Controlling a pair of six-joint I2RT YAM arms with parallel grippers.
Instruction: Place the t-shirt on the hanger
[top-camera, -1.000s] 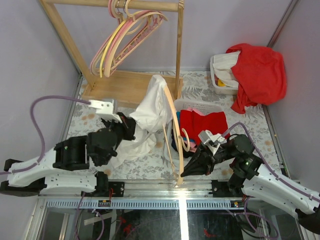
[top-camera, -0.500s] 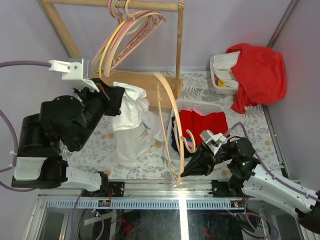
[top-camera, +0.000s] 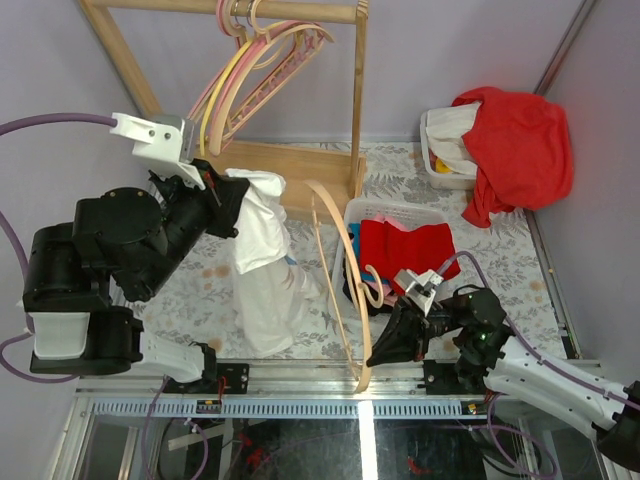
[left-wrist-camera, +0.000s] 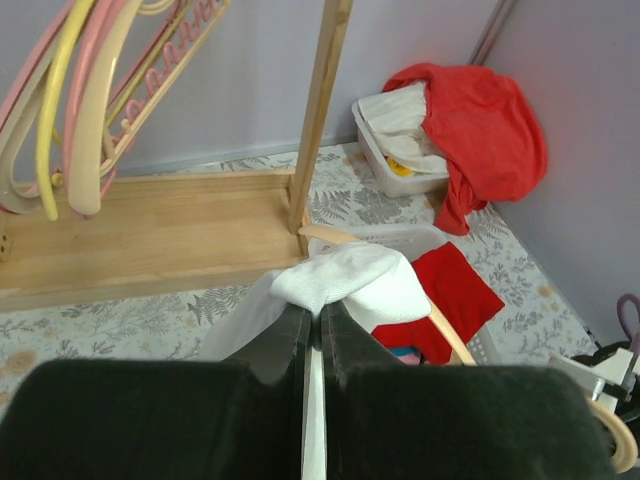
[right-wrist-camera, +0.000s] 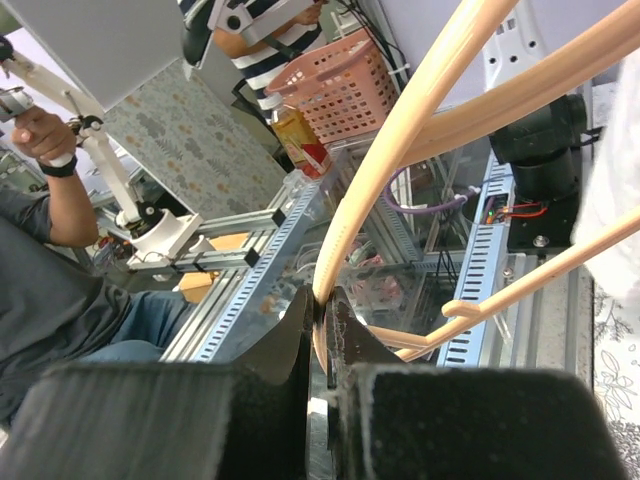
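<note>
**Top external view: t-shirt raised by the left arm, hanger pinched by the right**

Left gripper (top-camera: 226, 193), held high over the left half of the flower-patterned table (top-camera: 190, 275), has its fingers shut tight on a bunched fold of the off-white cotton t-shirt (top-camera: 265, 270). The fold sits directly between the fingertips. The rest of the fabric hangs down from them in a long drape toward the near edge of the table, and whether its lower end rests on the cloth cannot be told.

In the left wrist view the same gripper (left-wrist-camera: 315, 318) shows no gap between its jaws, and the ribbed white fold of the t-shirt (left-wrist-camera: 350, 282) bulges out just beyond them.

Right gripper (top-camera: 374, 352), low near the front rail, is closed on one end of the thin peach-beige plastic hanger (top-camera: 341, 235). From there the hanger rises and arcs away toward the wooden clothes rack (top-camera: 262, 163). It stands just to the right of the hanging shirt, outside the fabric.

The right wrist view confirms the pinch: the gripper (right-wrist-camera: 322, 308) clamps one slim arm of the hanger (right-wrist-camera: 420, 110).

Pink and yellow hangers (top-camera: 250, 70) hang on the rack. A white basket of red and navy clothes (top-camera: 400, 213) lies beyond the right gripper. A large red garment (top-camera: 515, 140) drapes a bin in the far right corner.
</note>
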